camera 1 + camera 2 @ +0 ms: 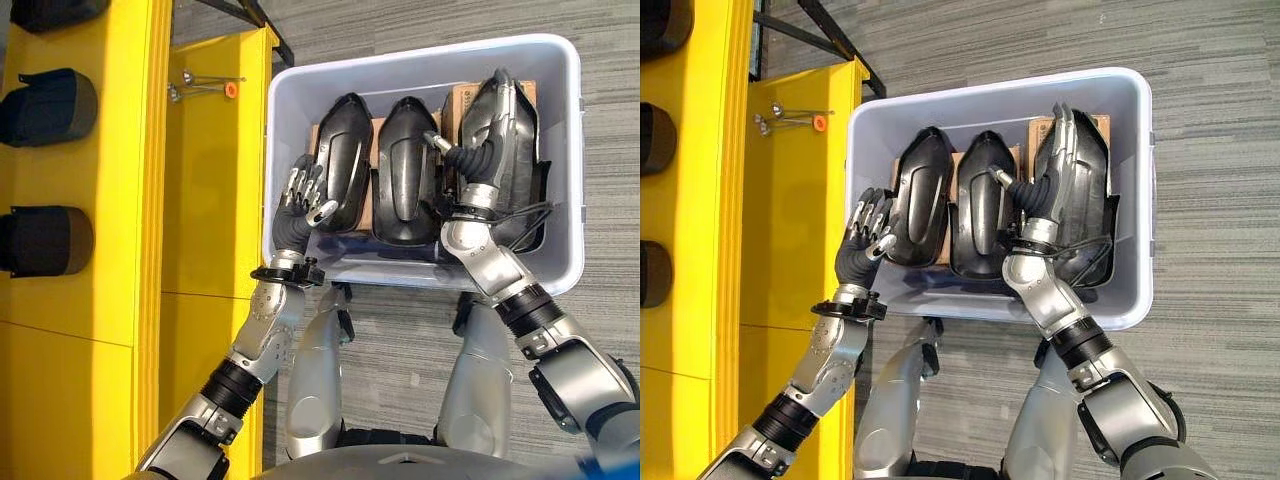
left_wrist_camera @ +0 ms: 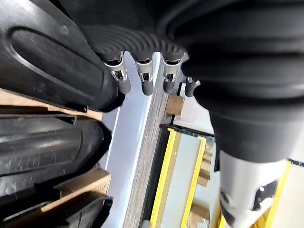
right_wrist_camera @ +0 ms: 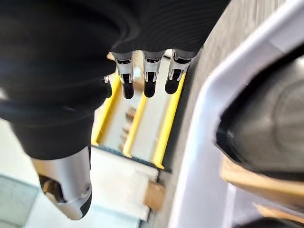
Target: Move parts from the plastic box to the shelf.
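Left hand hovers open, fingers straight, near the outer side of the left part in the box; right hand hovers open above the right part. Step, as judged: reaching to grasp, nothing lifted. Next: curl fingers on one part, lift clear, carry to the yellow shelf.

plastic box: three black parts | right robot hand above rightmost part | left robot hand beside leftmost part
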Robot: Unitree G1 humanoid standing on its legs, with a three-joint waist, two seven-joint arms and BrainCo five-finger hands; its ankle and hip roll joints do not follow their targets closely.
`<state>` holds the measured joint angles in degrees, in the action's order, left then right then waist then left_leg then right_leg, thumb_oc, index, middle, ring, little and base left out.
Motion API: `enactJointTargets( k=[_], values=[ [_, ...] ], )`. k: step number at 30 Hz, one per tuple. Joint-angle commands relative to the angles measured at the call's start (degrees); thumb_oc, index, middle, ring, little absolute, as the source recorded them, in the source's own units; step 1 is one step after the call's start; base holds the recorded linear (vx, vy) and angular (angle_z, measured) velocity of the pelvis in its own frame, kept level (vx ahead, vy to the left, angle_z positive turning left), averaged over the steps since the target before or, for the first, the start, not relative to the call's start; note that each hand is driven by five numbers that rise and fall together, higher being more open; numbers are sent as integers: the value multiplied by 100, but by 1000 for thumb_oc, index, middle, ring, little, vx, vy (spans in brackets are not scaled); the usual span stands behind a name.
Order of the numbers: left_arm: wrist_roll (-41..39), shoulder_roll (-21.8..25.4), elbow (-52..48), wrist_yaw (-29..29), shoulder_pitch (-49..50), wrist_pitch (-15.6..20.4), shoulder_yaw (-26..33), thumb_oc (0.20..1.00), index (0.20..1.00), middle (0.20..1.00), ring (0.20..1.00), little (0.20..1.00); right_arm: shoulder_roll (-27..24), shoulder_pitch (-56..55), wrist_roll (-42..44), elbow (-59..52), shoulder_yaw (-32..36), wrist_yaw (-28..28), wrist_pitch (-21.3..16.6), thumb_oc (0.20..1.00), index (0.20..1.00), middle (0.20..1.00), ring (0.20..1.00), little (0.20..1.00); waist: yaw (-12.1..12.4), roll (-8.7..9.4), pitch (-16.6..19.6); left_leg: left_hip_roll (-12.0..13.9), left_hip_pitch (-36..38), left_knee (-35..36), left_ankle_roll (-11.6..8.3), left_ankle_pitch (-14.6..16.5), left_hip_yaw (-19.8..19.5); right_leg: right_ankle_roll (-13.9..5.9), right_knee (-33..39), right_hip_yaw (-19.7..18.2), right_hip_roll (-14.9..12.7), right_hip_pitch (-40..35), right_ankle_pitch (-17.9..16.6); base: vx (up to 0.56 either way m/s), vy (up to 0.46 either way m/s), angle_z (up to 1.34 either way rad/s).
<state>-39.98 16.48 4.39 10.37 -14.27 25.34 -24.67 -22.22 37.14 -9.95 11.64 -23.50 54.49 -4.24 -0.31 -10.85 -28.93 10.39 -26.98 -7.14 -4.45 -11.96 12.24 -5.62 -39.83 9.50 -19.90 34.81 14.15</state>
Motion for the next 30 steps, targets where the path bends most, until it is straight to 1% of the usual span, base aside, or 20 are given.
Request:
enactJointTargets(
  k=[1, 3, 6, 7, 8, 10, 12, 13, 16, 18, 19, 23, 24, 25, 26, 30],
  values=[
    [-51, 59, -629, 33, -102, 435, -64, 1000, 1000, 1000, 1000, 1000, 113, 248, -227, -519, 345, 12, -112, 1000, 1000, 1000, 1000, 1000, -20, -76, -87, -252, 415, -4, 59, 923, 189, 472, 540, 263, 789, -277, -99, -3, 65, -2],
    [-50, 65, -663, 46, -30, 482, -25, 1000, 1000, 1000, 1000, 1000, 77, -50, -4, -691, 320, -146, 116, 1000, 1000, 1000, 1000, 1000, -96, -49, -87, -242, 467, 32, 54, 927, 228, 459, 598, 216, 810, -298, -120, -8, 44, -3],
    [-66, 84, -697, 44, 36, 549, 13, 1000, 1000, 1000, 1000, 1000, 39, -385, 171, -748, 265, -267, 234, 1000, 1000, 1000, 1000, 1000, -157, -14, -87, -219, 497, 90, 55, 925, 277, 441, 680, 189, 820, -308, -148, -13, 11, -5],
    [-60, 83, -716, 43, 46, 530, 25, 1000, 1000, 1000, 1000, 1000, 7, -484, 237, -723, 269, -356, 233, 1000, 1000, 1000, 1000, 1000, -179, -3, -87, -225, 511, 101, 59, 929, 280, 435, 702, 185, 814, -323, -147, 43, 12, -12],
    [-37, 78, -703, 69, 65, 511, 20, 1000, 1000, 1000, 1000, 1000, -17, -639, 272, -640, 241, -463, 236, 1000, 1000, 1000, 1000, 1000, -231, 52, -87, -265, 617, 88, 20, 1039, 263, 375, 692, 140, 770, -424, -23, 48, 0, -11],
    [-56, 85, -706, 74, 49, 476, 34, 1000, 1000, 1000, 1000, 1000, -49, -735, 438, -556, 217, -534, 312, 1000, 1000, 1000, 1000, 1000, -249, 78, -87, -253, 614, 92, 24, 1039, 282, 366, 722, 144, 764, -427, -41, 11, -18, -4],
    [15, 88, -668, 52, 9, 432, 35, 1000, 1000, 1000, 1000, 1000, -67, -792, 613, -378, 205, -546, 263, 1000, 1000, 1000, 1000, 1000, -253, 104, -87, -234, 593, 89, 24, 1039, 281, 359, 737, 153, 766, -421, -55, -29, -47, -3],
    [36, 96, -634, 62, -6, 427, 23, 1000, 1000, 1000, 1000, 1000, -87, -821, 822, -287, 205, -702, 329, 1000, 1000, 1000, 1000, 1000, -257, 120, -87, -226, 580, 88, 15, 1034, 280, 356, 745, 164, 769, -417, -59, -31, -43, -2],
    [38, 87, -580, 110, -55, 358, 35, 1000, 1000, 1000, 1000, 1000, -67, -843, 1202, -6, 129, -1083, 461, 1000, 1000, 1000, 1000, 1000, -243, 153, -87, -214, 525, 106, -1, 1011, 275, 362, 769, 186, 786, -387, -70, -35, -42, -1],
    [32, 103, -567, 91, -79, 324, 52, 1000, 1000, 1000, 1000, 1000, -41, -826, 1232, 158, 58, -1197, 464, 1000, 1000, 1000, 1000, 1000, -213, 176, -87, -205, 474, 99, -4, 1004, 260, 370, 772, 213, 799, -371, -65, -35, -61, -3],
    [70, 111, -518, 55, -95, 323, 58, 1000, 1000, 1000, 1000, 1000, -30, -782, 953, 284, -16, -1233, 448, 1000, 1000, 1000, 1000, 1000, -182, 195, -87, -195, 437, 91, -3, 1001, 246, 372, 754, 237, 807, -349, -64, -24, -54, -3],
    [70, 111, -517, 55, -96, 324, 59, 1000, 1000, 1000, 1000, 1000, -28, -780, 952, 287, -17, -1233, 446, 1000, 1000, 1000, 1000, 1000, -183, 196, -87, -195, 435, 90, -3, 1001, 246, 372, 753, 237, 807, -348, -64, -7, -21, -3],
    [112, 106, -419, 13, -211, 346, 26, 1000, 1000, 1000, 1000, 1000, -38, -540, 227, 416, -281, -1501, 708, 1000, 1000, 1000, 1000, 1000, -105, 220, -87, -190, 319, 57, -3, 977, 199, 379, 710, 288, 808, -286, -62, -25, -60, -1],
    [125, 110, -421, 53, -255, 314, 26, 1000, 1000, 1000, 1000, 1000, -33, -473, 289, 463, -354, -1516, 777, 1000, 1000, 1000, 1000, 1000, -89, 225, -87, -189, 267, 40, -1, 968, 179, 384, 688, 298, 804, -247, -64, -46, -107, 2],
    [99, 123, -350, 76, -354, 250, 39, 1000, 1000, 1000, 1000, 1000, -5, -315, 662, 740, -457, -1600, 953, 1000, 1000, 1000, 1000, 1000, -23, 251, -87, -199, 180, 9, 1, 962, 123, 399, 673, 343, 804, -214, -65, -36, -70, 8],
    [52, 143, -282, 32, -420, 167, 88, 1000, 1000, 1000, 1000, 1000, 81, -215, 1049, 1162, -501, -1609, 844, 1000, 1000, 1000, 1000, 1000, 63, 279, -87, -200, 45, -42, 6, 958, 55, 407, 632, 391, 804, -142, -64, -12, -56, 13]
  ],
)
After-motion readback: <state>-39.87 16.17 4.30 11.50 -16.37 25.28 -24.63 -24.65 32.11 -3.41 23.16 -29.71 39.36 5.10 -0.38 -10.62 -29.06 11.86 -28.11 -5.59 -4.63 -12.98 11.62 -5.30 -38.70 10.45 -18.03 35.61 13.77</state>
